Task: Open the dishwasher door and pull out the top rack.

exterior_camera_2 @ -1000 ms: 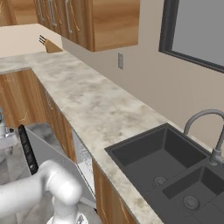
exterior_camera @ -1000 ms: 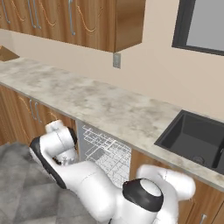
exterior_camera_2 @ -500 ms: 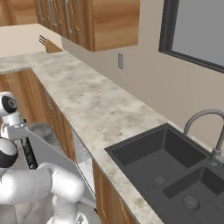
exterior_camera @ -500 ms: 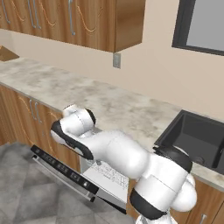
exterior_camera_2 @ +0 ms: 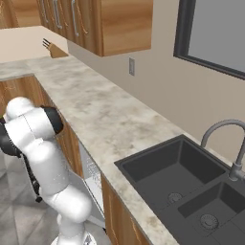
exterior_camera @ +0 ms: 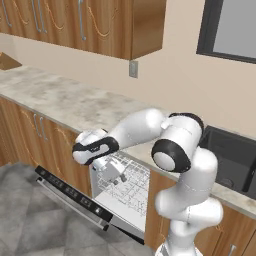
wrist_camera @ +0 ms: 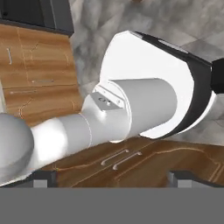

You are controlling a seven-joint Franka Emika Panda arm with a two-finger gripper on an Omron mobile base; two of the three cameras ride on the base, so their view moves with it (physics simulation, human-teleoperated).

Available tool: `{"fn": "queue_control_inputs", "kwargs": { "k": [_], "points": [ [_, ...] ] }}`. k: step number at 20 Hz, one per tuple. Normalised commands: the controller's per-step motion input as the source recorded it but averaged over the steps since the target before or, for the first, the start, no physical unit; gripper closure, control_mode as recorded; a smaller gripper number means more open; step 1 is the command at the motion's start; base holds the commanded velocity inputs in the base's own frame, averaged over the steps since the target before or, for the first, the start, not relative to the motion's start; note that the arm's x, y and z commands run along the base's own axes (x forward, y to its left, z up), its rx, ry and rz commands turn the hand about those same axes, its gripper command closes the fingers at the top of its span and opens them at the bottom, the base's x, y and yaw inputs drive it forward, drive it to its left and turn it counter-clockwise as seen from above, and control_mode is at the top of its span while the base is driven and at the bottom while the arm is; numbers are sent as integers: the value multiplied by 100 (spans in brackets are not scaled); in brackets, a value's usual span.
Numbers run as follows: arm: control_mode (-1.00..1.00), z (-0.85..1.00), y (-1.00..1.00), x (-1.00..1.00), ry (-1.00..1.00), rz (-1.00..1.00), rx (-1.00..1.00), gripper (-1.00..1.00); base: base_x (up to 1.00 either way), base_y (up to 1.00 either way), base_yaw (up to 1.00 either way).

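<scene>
The dishwasher door (exterior_camera: 75, 196) hangs open and tilted down toward the floor, its black strip of white buttons along the near edge. Behind it, the top rack (exterior_camera: 131, 186) of white wire sits inside the opening under the counter. My gripper (exterior_camera: 116, 176) hovers above the open door, just in front of the rack, touching neither. In the hand view the gripper (wrist_camera: 111, 178) is open, its two dark fingertips (wrist_camera: 41, 177) far apart with nothing between them, and it looks back at wooden cabinet fronts (wrist_camera: 35, 65).
A speckled stone counter (exterior_camera: 55, 95) runs above wooden cabinets, with wall cabinets overhead. A dark double sink (exterior_camera_2: 143, 160) with a curved faucet (exterior_camera_2: 225, 136) lies to the right. Grey tiled floor (exterior_camera: 25, 225) spreads in front of the door.
The arm has swung up from low beside the door, and the hand now hovers above the open door in front of the rack. The jaws stayed open.
</scene>
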Motion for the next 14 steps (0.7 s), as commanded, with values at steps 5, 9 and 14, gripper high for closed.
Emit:
{"fn": "queue_control_inputs", "kwargs": {
  "k": [5,9,14],
  "points": [
    [-100,-97,-17,45,2,19,-8,-100,0,0,0],
    [-100,-37,-4,43,0,-2,0,-100,0,0,0],
    [-100,-21,-24,32,-14,-10,-4,-100,0,0,0]
  ]
}}
